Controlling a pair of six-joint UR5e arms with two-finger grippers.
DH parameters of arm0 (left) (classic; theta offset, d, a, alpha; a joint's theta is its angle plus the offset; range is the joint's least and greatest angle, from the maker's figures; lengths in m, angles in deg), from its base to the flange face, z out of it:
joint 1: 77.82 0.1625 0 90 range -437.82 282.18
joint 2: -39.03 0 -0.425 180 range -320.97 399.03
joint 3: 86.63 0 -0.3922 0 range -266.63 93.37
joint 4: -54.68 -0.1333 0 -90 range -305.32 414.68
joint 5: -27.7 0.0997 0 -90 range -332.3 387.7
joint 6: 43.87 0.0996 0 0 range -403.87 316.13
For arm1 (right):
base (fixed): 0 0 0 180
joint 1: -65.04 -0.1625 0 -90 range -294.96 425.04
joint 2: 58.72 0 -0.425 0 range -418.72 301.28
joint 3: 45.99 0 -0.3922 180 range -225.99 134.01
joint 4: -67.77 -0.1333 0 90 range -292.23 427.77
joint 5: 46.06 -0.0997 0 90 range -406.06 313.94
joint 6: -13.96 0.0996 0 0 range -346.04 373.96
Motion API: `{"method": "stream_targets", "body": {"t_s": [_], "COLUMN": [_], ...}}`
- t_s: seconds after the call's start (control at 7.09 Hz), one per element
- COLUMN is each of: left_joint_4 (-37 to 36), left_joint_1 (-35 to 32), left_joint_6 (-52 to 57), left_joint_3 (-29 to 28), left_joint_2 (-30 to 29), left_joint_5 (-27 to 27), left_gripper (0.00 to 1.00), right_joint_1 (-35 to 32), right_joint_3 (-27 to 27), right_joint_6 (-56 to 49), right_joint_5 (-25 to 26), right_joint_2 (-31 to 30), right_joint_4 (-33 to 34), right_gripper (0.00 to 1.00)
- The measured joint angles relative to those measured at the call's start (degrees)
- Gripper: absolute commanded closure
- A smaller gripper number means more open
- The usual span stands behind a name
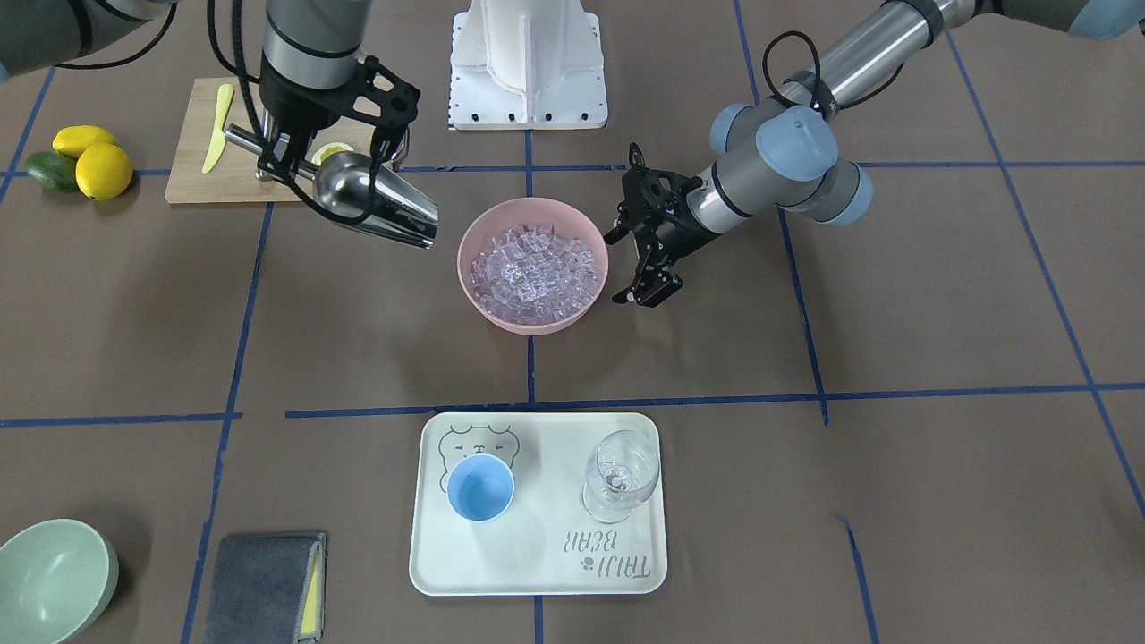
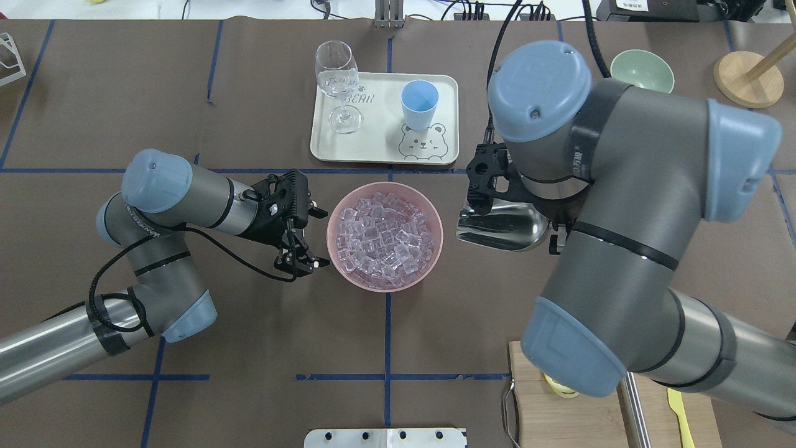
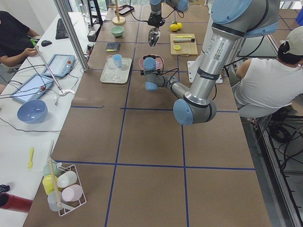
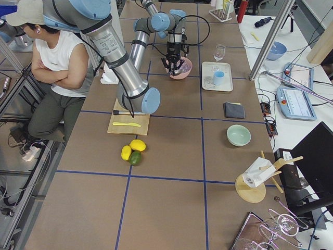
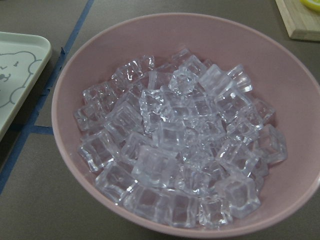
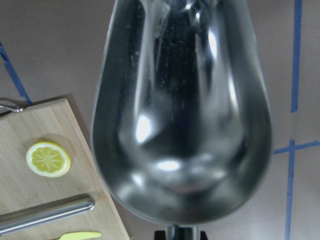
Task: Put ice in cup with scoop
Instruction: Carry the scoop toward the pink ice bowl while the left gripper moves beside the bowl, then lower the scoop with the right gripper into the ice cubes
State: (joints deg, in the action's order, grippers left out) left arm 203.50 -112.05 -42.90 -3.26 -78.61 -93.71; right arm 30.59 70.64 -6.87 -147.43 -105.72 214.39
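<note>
Right end effector [image 1: 288, 154] clenched on the rod handle of the shiny stainless-steel scoop [image 1: 380, 204], held above the brown surface [image 1: 358, 358] just beside the round pink plastic bowl [image 1: 533, 327]. Left end effector [image 2: 314, 238] released, jaws spread, near the bowl's other side. Scoop trough empty, mouth tilted toward the bowl. Judgement: dig the mouth low under the clear glassy ice cubes [image 1: 534, 268], lift level, don't overfill. Small light-blue plastic cup [image 1: 480, 487] upright, empty, on the cream rectangular tray [image 1: 537, 572], well apart from the bowl.
</note>
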Motion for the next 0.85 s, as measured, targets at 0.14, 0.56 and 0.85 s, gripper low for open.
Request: {"method": "stream_targets", "body": {"t_s": [0.14,0.56,0.85], "left_joint_4": [0.04,0.07,0.07], "left_joint_1": [0.01,0.03,0.09], "left_joint_6": [0.0,0.0,0.0], "left_joint_3": [0.0,-0.03,-0.05], "left_joint_2": [-0.02,-0.12,-0.13], "left_joint_5": [0.0,0.02,0.03], "left_gripper": [0.0,0.0,0.0], "right_joint_1": [0.94,2.05,2.54], "right_joint_3": [-3.06,-12.22,-17.31], "right_joint_6": [-1.03,-4.14,-4.66], "right_joint_5": [1.13,4.85,8.04], "right_joint_2": [3.08,10.63,13.72], "right_joint_4": [2.01,5.51,7.03], "right_gripper": [1.0,1.0,1.0]}}
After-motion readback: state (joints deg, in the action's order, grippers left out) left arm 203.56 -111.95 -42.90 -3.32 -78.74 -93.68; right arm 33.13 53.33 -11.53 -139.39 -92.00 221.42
